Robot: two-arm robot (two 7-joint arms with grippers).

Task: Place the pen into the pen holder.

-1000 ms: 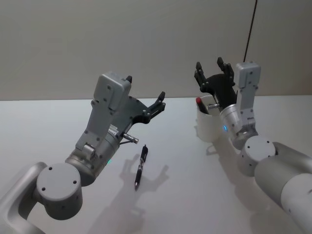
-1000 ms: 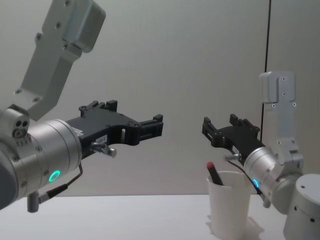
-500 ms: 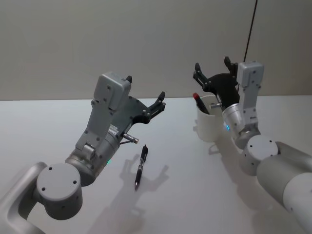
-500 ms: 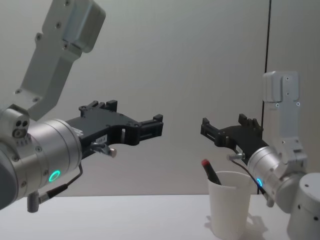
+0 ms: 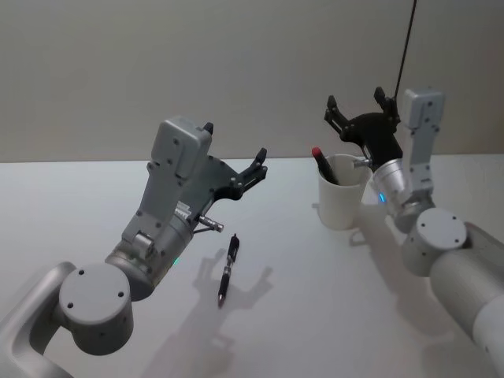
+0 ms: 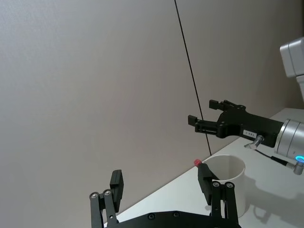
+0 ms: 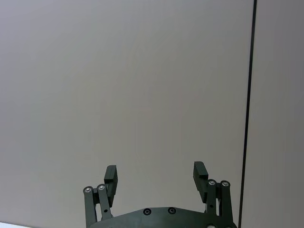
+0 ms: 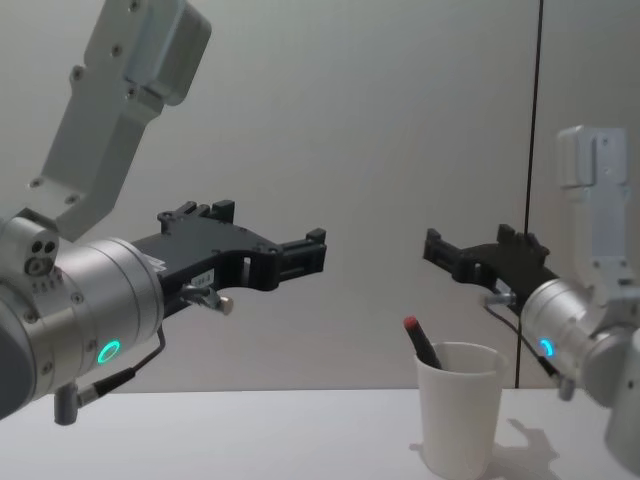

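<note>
Soft, even light leaves faint grey shadows on the pale table (image 5: 79, 205).

Both arms are wearing matte silver-grey shells, with round joint caps dotted by small dark screw holes and a boxy light-grey housing on each wrist. A small teal light (image 8: 108, 351) is glowing on each metallic wrist cylinder, and a thin dark cable (image 8: 152, 358) is looping under the left one. The left gripper (image 5: 235, 142) and right gripper (image 5: 354, 101) are showing black frames, silver pivot screws, blocky black fingers (image 7: 200, 172) and a small white label each.
</note>
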